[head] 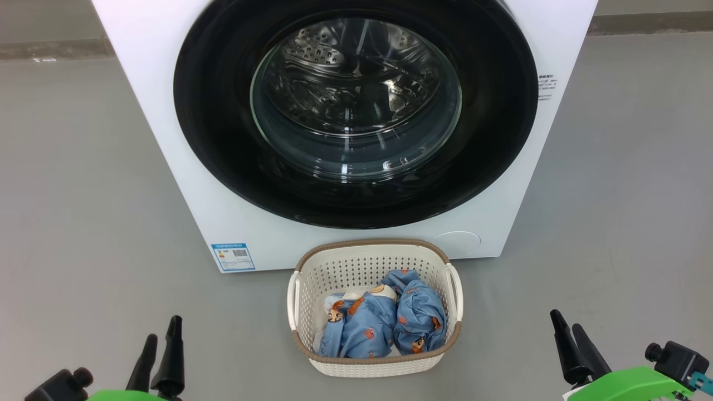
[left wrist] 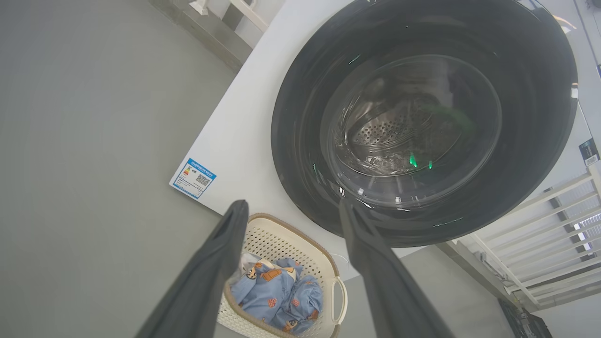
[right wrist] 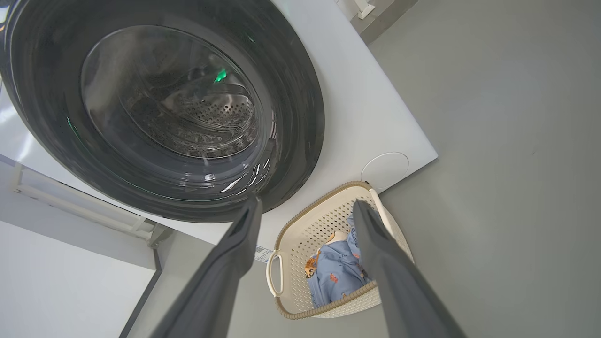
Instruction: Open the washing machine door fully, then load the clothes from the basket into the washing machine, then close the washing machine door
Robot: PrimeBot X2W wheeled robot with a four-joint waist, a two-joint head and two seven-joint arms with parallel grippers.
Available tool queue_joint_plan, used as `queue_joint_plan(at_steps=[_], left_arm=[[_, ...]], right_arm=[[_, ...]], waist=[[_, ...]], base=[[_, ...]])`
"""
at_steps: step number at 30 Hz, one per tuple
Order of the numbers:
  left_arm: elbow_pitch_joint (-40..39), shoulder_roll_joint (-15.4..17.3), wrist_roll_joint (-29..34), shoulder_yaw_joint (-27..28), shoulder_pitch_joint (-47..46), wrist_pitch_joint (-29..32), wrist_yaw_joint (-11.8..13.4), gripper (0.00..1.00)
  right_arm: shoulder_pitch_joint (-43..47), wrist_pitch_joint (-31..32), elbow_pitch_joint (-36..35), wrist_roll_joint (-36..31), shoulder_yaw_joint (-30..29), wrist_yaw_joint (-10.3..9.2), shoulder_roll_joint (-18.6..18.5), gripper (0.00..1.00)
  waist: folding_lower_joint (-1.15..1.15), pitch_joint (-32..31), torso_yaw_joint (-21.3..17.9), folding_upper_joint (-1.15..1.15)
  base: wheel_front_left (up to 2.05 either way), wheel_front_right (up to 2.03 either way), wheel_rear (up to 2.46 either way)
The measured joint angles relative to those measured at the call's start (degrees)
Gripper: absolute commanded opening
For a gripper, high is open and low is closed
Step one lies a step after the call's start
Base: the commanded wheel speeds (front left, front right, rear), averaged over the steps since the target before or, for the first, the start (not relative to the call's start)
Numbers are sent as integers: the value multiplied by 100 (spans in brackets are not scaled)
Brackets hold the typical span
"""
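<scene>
- Door (head: 356, 106), upper centre, is shut: all 3 steps are left.
- Clothes (head: 384, 326) lie in basket (head: 362, 267), lower centre.
- Left gripper (head: 163, 328) and right gripper (head: 565, 320), bottom corners: fingers spread, empty.

Bright even light, glare on door (head: 356, 106)

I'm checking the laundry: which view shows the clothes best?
The head view: it looks down into the basket with the clothes unobstructed. Each wrist view shows them slanted, a gripper finger crossing the basket.

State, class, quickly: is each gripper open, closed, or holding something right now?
Left gripper: open, holding nothing.
Right gripper: open, holding nothing.
</scene>
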Motion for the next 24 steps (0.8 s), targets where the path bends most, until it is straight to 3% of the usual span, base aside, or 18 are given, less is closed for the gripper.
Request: queue_joint_plan(at_steps=[24], left_arm=[[-187, 110, 1543, -149, 87, -400, -7, 100]], right_arm=[[-1, -397, 31, -1629, 0, 0, -98, 100]], waist=[[0, 19, -15, 0]], base=[[0, 0, 0]])
